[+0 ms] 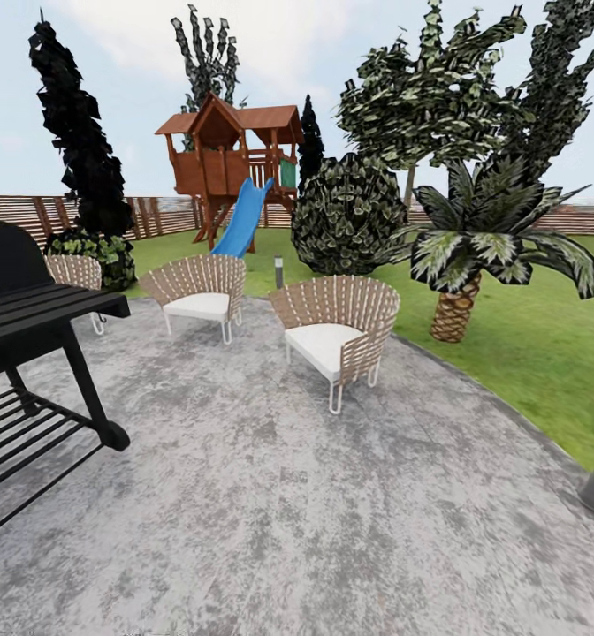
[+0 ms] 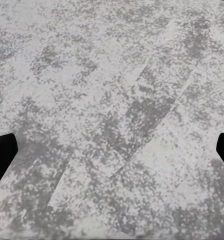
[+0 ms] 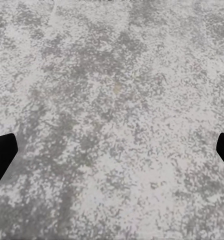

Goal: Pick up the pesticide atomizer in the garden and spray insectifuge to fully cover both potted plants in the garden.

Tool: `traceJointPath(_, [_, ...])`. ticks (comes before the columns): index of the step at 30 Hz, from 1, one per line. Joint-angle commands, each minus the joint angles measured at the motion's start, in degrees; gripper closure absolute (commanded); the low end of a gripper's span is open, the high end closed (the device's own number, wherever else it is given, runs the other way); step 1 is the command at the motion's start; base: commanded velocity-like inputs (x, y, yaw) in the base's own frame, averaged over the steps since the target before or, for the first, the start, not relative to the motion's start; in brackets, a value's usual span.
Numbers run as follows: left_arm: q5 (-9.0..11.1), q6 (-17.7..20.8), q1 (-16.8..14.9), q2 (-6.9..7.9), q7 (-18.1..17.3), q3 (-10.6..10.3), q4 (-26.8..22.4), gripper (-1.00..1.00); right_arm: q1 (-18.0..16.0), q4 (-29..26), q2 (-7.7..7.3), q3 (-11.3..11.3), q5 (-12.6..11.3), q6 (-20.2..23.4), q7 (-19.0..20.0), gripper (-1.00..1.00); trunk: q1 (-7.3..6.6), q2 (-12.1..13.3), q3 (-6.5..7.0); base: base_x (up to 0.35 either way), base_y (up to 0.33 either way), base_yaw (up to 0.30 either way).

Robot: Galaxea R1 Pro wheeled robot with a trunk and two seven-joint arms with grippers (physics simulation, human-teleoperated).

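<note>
Facing paved patio [image 1: 288,495], wicker chairs [image 1: 337,336], lawn [image 1: 527,353] beyond

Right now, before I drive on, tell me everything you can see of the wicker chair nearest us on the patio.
The nearest tan wicker tub chair with a white seat cushion stands upright on the grey mottled paved patio, turned towards the view's left. Its curved back and sides are vertical woven slats around a rounded rim. Thin pale metal legs carry it, feet on the paving. Nothing lies on the cushion and nothing touches it. A second matching chair stands apart behind it, and the lawn edge runs to its right.
</note>
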Motion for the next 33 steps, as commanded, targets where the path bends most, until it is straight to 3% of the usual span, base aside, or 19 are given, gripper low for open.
traceJointPath(1, [0.3,-0.2,-0.1,0.0,0.1,-0.1,0.1,-1.0,0.0,0.0,-0.01,0.0,0.0,-0.2,0.0,-1.0,0.0,0.0,-0.06,0.0,0.0,0.281])
traceJointPath(33, [0.3,-0.2,0.0,0.0,0.1,-0.1,0.1,-1.0,0.0,0.1,0.08,0.1,0.1,-0.2,0.0,-1.0,0.0,0.0,-0.06,0.0,0.0,0.281])
